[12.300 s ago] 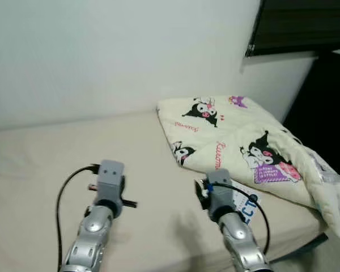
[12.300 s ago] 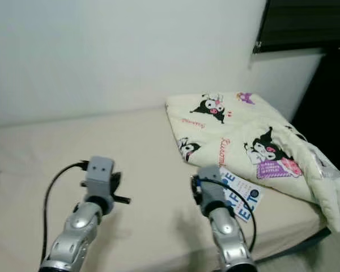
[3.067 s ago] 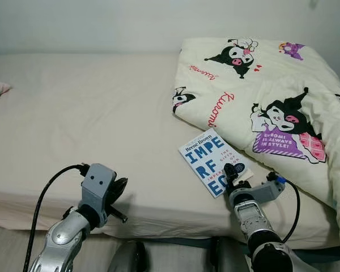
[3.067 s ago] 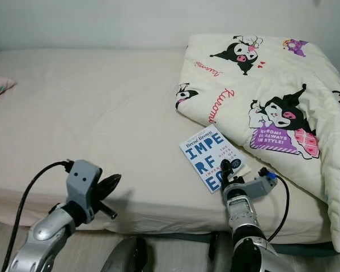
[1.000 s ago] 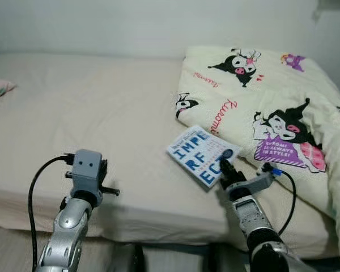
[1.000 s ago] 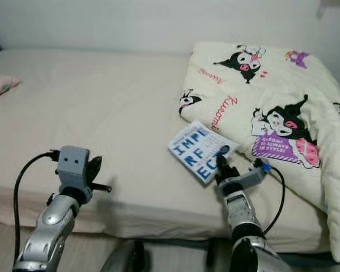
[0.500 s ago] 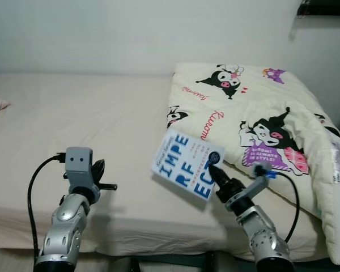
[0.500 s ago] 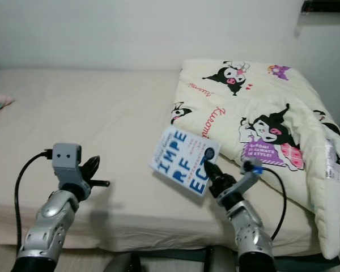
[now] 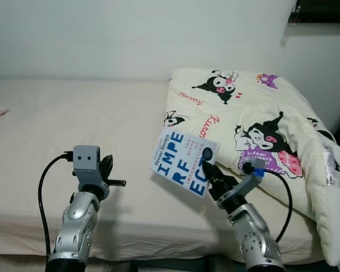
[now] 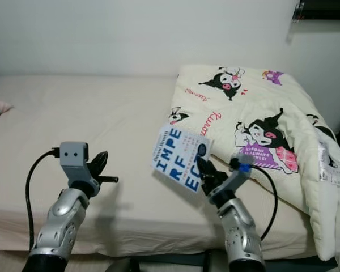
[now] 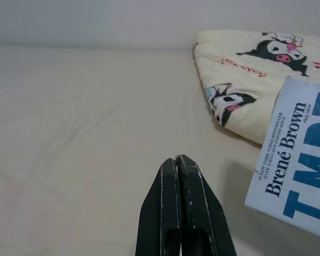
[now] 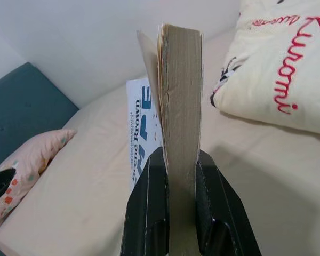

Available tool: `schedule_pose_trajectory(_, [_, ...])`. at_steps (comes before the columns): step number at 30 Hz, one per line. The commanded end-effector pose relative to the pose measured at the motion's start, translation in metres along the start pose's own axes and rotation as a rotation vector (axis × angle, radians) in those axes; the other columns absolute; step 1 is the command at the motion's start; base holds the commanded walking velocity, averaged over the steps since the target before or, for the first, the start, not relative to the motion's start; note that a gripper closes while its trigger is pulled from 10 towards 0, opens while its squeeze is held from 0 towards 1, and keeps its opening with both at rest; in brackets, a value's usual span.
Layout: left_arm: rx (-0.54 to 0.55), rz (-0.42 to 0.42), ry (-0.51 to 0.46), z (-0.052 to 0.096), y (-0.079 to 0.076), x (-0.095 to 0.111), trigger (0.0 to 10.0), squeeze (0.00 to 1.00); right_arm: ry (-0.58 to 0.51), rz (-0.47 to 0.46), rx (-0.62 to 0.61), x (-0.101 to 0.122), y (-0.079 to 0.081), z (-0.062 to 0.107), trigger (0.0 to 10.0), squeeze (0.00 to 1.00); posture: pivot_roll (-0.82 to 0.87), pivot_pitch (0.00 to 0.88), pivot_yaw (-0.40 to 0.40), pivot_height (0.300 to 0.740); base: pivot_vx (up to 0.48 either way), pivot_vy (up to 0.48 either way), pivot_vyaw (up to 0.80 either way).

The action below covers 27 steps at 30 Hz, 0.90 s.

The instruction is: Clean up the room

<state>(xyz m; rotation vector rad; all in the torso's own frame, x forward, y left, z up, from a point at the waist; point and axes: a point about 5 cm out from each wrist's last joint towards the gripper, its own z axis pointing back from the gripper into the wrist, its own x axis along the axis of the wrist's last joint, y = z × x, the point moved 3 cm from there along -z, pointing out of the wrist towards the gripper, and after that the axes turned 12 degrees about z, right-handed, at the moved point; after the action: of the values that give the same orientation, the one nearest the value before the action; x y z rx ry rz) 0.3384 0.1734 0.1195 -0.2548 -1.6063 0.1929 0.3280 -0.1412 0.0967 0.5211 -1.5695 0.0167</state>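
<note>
From the left eye view, the right gripper (image 9: 211, 177) holds the blue-and-white book (image 9: 185, 161) up off the bed (image 9: 73, 124), its fingers pinched on the middle of its right edge. The book tilts, cover toward the camera, hanging over the mattress just beside the folded cartoon-print blanket (image 9: 255, 113). The left gripper (image 9: 109, 173) hovers above the sheet, well apart from the book, carrying nothing.

The right eye view gives the same picture from a little aside; the book's far edge overlaps the blanket's near fold, though I cannot tell whether they touch.

The left wrist view settles what the head views leave vague: the left gripper's two black fingers (image 11: 173, 213) lie pressed together, with nothing between them. It also shows the author's name along the cover's edge and the bare sheet ahead.

The right wrist view looks straight at the book's page block (image 12: 181, 96), clamped between the two fingers (image 12: 146, 208). Here the front cover peels away from the pages, something neither eye view reveals. A pink cushion (image 12: 29, 160) and a teal headboard (image 12: 21, 117) sit at the bed's far end.

I judge the grip to be the risk: it bites only one edge, so a quick swing could let the book pivot, fan open, or slip down onto the bed. The loose cover could also crease.
</note>
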Motion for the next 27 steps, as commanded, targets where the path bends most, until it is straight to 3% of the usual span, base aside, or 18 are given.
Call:
schedule_pose_trajectory(1, [-0.006,-0.008,0.018,-0.001,-0.001,-0.005,10.0,0.00,-0.024,0.014,0.000,0.007,0.002,-0.003,10.0,0.00,-0.05,0.000,-0.006,0.649,0.000,0.000,0.00])
schedule_pose_trajectory(11, [-0.040,-0.019,0.019,0.001,-0.012,-0.011,10.0,0.00,-0.012,0.010,-0.006,0.007,0.004,0.000,10.0,0.00,-0.05,0.000,-0.008,0.684,0.000,0.000,0.00])
schedule_pose_trajectory(18, [-0.031,-0.003,0.044,0.000,-0.009,-0.014,10.0,0.00,-0.010,0.007,-0.003,0.007,0.004,-0.001,10.0,0.00,-0.05,0.000,-0.012,0.719,0.000,0.000,0.00])
schedule_pose_trajectory(27, [-0.024,-0.058,0.068,0.006,-0.005,-0.022,10.0,0.00,0.007,0.051,-0.079,0.004,-0.004,0.003,10.0,0.00,-0.06,0.000,-0.004,0.740,0.000,0.000,0.00])
